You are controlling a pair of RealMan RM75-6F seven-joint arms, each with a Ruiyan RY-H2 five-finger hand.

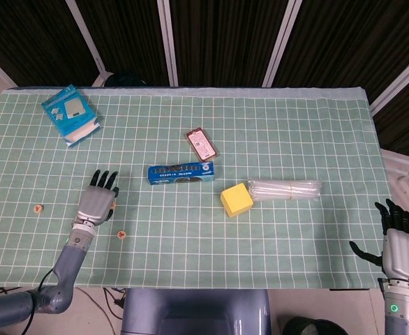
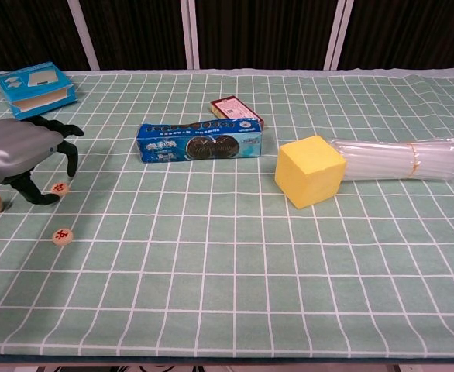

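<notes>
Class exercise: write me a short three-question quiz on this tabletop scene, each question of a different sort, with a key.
1. True or false: the yellow block touches the bag of clear straws.
2. Which robot hand is over the round wooden pieces? A left B right
3. Fill in: the cookie pack is ____ in colour.

Key
1. True.
2. A: the left robot hand has fingertips by one round wooden piece; the right robot hand is off the table's edge.
3. Blue.
</notes>
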